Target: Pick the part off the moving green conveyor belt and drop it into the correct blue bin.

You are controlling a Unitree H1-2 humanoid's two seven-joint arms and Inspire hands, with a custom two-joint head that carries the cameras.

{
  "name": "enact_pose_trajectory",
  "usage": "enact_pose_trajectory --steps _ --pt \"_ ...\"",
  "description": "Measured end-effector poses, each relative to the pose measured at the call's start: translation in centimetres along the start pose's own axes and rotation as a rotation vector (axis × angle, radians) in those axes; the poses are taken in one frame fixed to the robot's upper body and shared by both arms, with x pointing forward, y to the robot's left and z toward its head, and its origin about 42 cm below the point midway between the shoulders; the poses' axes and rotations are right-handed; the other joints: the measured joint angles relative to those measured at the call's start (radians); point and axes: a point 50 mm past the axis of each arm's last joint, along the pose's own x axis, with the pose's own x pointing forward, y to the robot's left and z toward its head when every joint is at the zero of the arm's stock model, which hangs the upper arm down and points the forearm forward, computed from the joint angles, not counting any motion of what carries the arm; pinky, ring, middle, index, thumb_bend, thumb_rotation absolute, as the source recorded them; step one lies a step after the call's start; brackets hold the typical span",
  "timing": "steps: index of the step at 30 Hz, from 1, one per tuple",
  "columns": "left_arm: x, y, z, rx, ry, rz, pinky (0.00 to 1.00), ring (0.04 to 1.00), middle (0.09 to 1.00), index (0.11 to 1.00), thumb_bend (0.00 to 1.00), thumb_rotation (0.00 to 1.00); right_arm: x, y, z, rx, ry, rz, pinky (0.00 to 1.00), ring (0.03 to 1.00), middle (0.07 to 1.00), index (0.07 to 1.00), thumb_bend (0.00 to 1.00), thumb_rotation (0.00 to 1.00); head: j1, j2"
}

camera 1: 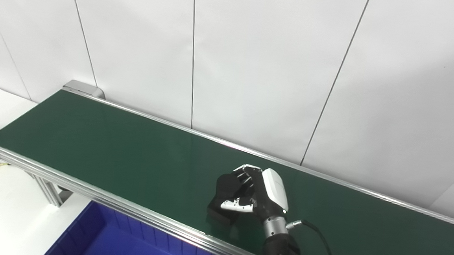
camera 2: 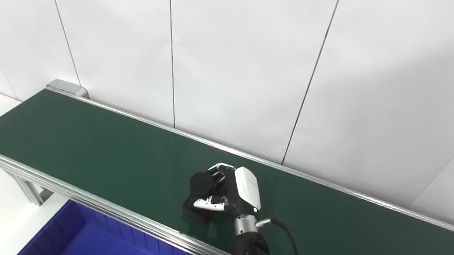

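Green belt [camera 1: 103, 147] lies bare left of the hand [camera 1: 260, 194]; wall [camera 1: 254, 66] blocks behind.

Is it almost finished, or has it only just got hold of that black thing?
Reaching is done: the right hand has its fingers closed around the black part, which seems to sit on the green belt. Left to do: lift it and drop it into the blue bin below the belt's near rail.
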Motion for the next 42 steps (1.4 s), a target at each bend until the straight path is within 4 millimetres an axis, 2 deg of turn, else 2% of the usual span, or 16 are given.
enact_pose_trajectory --steps 8,16,24,26,30,34,36,40,42 --pt "-0.1 0.5 0.0 -0.032 -0.005 0.018 0.69 0.746 0.769 0.759 0.95 0.34 -1.2 -3.3 0.4 0.062 -0.068 -0.096 0.32 0.385 0.436 0.514 0.53 0.0 -0.028 -0.003" --pt "-0.1 1.1 0.0 -0.018 -0.005 0.01 0.7 0.747 0.767 0.762 0.95 0.35 -1.7 -7.7 2.8 0.133 -0.168 -0.184 0.35 0.409 0.442 0.514 0.53 0.0 -0.06 -0.006" --pt "-0.2 2.1 0.1 -0.022 -0.006 0.013 0.72 0.755 0.774 0.77 0.95 0.37 -3.9 -11.2 4.0 0.184 -0.227 -0.238 0.34 0.407 0.448 0.508 0.53 0.0 -0.127 0.008" --pt "-0.3 2.2 0.1 -0.023 -0.007 0.014 0.72 0.759 0.779 0.776 0.94 0.37 -4.7 -12.2 4.2 0.189 -0.232 -0.247 0.28 0.358 0.433 0.516 0.53 0.0 -0.179 0.024" --pt "-0.3 2.7 0.1 -0.024 -0.008 0.015 0.73 0.766 0.786 0.784 0.92 0.38 -6.3 -14.1 5.0 0.176 -0.249 -0.27 0.28 0.367 0.436 0.517 0.53 0.0 -0.213 0.04" --pt "-0.6 3.3 0.2 -0.025 -0.009 0.011 0.76 0.783 0.794 0.791 0.91 0.39 -8.3 -16.2 5.7 0.157 -0.256 -0.323 0.29 0.367 0.44 0.511 0.53 0.0 -0.299 0.09" --pt "-0.7 3.8 0.3 -0.026 -0.011 0.013 0.76 0.787 0.796 0.794 0.9 0.4 -9.6 -17.2 5.8 0.143 -0.25 -0.341 0.28 0.353 0.436 0.513 0.53 0.0 -0.304 0.094" --pt "-0.9 4.5 0.5 -0.025 -0.02 0.016 0.76 0.785 0.795 0.793 0.9 0.4 -11.9 -18.2 5.0 0.122 -0.217 -0.37 0.29 0.365 0.442 0.512 0.53 0.0 -0.362 0.121" --pt "-1.0 4.9 0.8 -0.028 -0.03 0.02 0.76 0.783 0.793 0.793 0.89 0.41 -12.9 -18.6 4.7 0.116 -0.208 -0.382 0.3 0.366 0.441 0.512 0.53 0.0 -0.425 0.146"
